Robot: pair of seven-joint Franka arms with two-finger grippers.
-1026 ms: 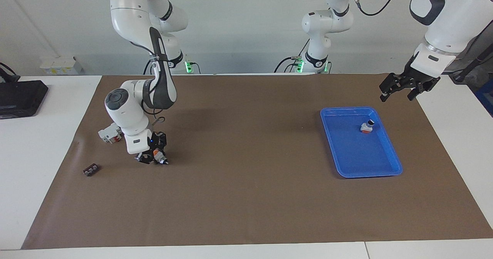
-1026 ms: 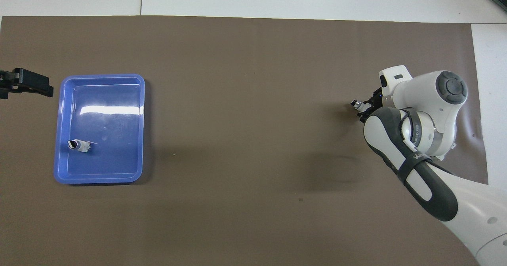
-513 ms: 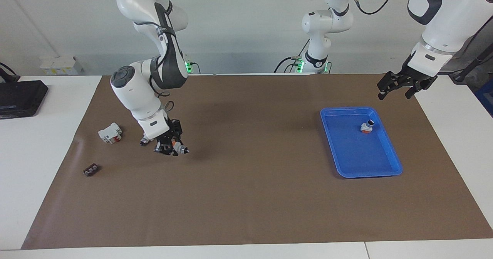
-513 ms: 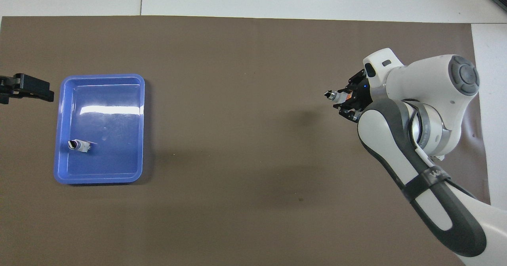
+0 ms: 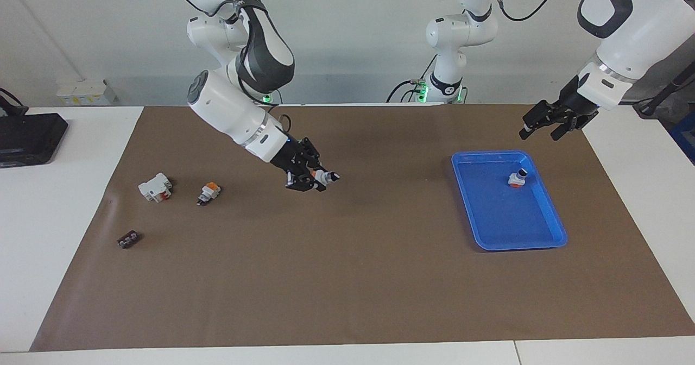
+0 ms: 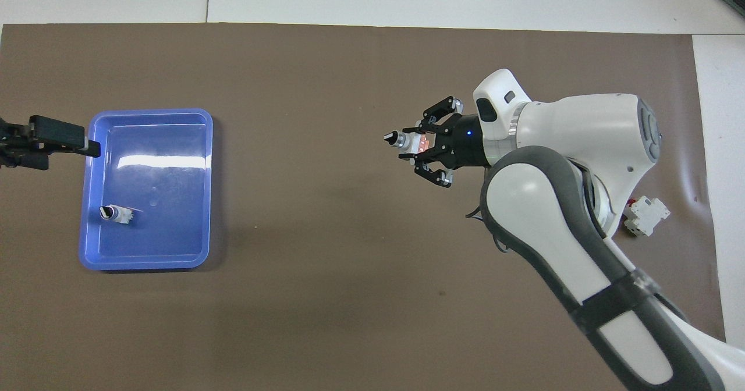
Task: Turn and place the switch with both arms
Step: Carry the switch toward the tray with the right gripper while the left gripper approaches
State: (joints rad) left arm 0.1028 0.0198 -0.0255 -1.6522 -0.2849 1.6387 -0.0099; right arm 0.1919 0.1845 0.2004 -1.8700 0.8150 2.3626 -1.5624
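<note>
Two arms: both were raised above the brown mat [image 5: 347, 278] covering the tabletop [image 5: 65, 202].
Right gripper [image 5: 314, 178]: it was clamped on a switch [image 5: 324, 177], in the air over the mat's middle stretch, toward the right arm's end.
Held switch: white body, orange showing between the fingers, black-and-silver knob end pointing toward the blue tray [image 5: 559, 234]; in the overhead view the switch [image 6: 410, 141] projected from the right gripper [image 6: 428, 145].
Left gripper [image 5: 545, 126]: fingers apart, nothing between them, hovering over the mat beside the tray's outer side; in the overhead view the left gripper [image 6: 55, 142] reached the tray's [image 6: 145, 260] rim.
Second switch [image 5: 517, 178]: it lay inside the tray, in the part nearer to the robots, orange face low, knob end tilted up; seen from overhead the second switch [image 6: 116, 213] lay on its side.
Third switch [image 5: 208, 193]: it rested on the mat at the right arm's end, orange on top.
Larger white block [image 5: 155, 187]: red part visible, beside the third switch, apart from it.
Small dark piece [image 5: 128, 239]: it lay on the mat, farther from the robots than the block.
</note>
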